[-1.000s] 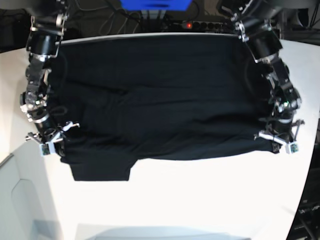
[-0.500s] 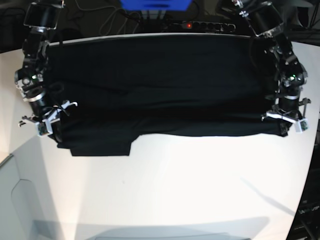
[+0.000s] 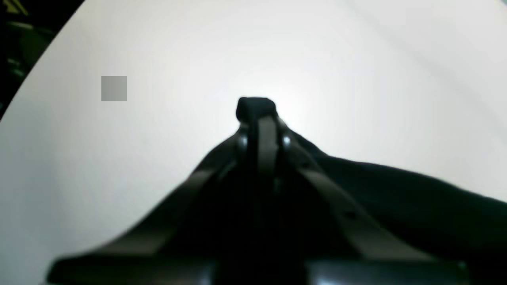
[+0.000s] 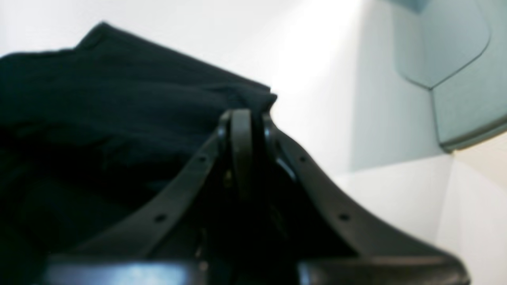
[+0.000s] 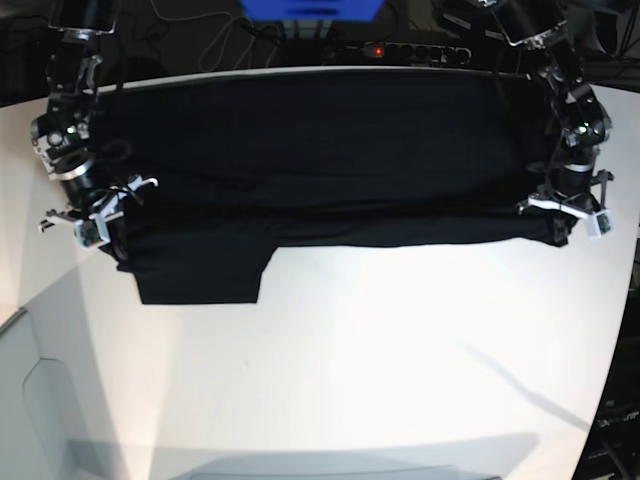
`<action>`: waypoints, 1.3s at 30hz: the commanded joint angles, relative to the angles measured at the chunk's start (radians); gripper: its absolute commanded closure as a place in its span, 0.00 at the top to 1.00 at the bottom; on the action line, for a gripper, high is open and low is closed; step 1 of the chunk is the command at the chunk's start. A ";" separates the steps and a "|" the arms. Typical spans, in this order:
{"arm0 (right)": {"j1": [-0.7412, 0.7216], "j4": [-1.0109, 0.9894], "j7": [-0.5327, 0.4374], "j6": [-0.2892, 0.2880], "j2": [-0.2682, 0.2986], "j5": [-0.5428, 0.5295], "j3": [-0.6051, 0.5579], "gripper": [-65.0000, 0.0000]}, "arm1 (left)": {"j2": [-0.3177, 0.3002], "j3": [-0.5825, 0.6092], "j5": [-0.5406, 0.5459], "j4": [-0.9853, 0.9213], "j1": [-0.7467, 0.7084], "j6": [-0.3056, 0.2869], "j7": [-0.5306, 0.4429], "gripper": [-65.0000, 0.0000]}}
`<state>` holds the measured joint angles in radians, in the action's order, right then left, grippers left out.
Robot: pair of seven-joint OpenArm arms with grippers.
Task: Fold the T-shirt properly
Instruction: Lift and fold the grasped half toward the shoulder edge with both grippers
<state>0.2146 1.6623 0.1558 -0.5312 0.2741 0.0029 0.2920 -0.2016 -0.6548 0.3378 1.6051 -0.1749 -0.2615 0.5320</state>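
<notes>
The black T-shirt (image 5: pixel 320 160) lies stretched across the far half of the white table (image 5: pixel 350 380), with one sleeve (image 5: pixel 200 275) sticking out toward the front at the left. My left gripper (image 5: pixel 562 232) is shut on the shirt's front edge at the right. In the left wrist view, a nub of black cloth (image 3: pixel 255 107) pokes out past the left gripper (image 3: pixel 261 118). My right gripper (image 5: pixel 108 240) is shut on the front edge at the left. Seen from the right wrist, the right gripper (image 4: pixel 243 118) pinches cloth and the T-shirt (image 4: pixel 119 99) bunches beside it.
A power strip with a red light (image 5: pixel 400 50) and a blue object (image 5: pixel 310 8) sit behind the table's far edge. A grey panel (image 5: pixel 40 400) lies at the front left. The table's curved edge runs down the right side.
Both grippers have carried the shirt's front edge toward the far side of the table, so the cloth now covers a narrower band. More bare table shows in front.
</notes>
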 commanded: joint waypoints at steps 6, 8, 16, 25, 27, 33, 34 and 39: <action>0.015 0.019 -0.031 -0.063 0.014 -0.056 0.071 0.00 | -0.020 -0.006 0.008 0.021 0.008 0.000 -0.026 0.00; 0.032 0.017 -0.029 -0.068 0.014 -0.077 0.097 0.00 | -0.022 -0.006 0.008 0.021 0.008 0.000 -0.026 0.00; 0.061 0.008 -0.029 -0.068 0.015 -0.080 0.097 0.00 | -0.016 -0.006 0.004 0.008 -0.005 0.000 -0.028 0.00; 0.065 -0.057 0.028 -0.071 0.015 -0.076 0.091 0.00 | -0.014 0.000 0.010 0.007 -0.019 0.000 -0.028 0.00; 0.065 -0.057 0.064 -0.071 0.015 -0.076 0.091 0.00 | -0.014 0.000 0.004 0.002 -0.018 0.000 -0.022 0.00; 0.061 -0.050 0.107 -0.167 0.017 -0.079 0.102 0.34 | -0.014 0.002 0.008 -0.047 -0.022 0.000 -0.020 0.00; 0.061 -0.040 0.107 -0.167 0.017 -0.080 0.106 0.38 | -0.014 0.002 0.008 -0.058 -0.022 0.000 -0.020 0.00; 0.029 0.054 0.117 -0.167 -0.048 -0.077 0.201 0.45 | -0.014 0.002 0.010 -0.079 -0.022 0.000 -0.022 0.00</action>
<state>0.2577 1.6978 0.2989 -0.6842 0.2161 -0.0566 0.4953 -0.1997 -0.6491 0.3386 1.5108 -0.2043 -0.2615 0.5346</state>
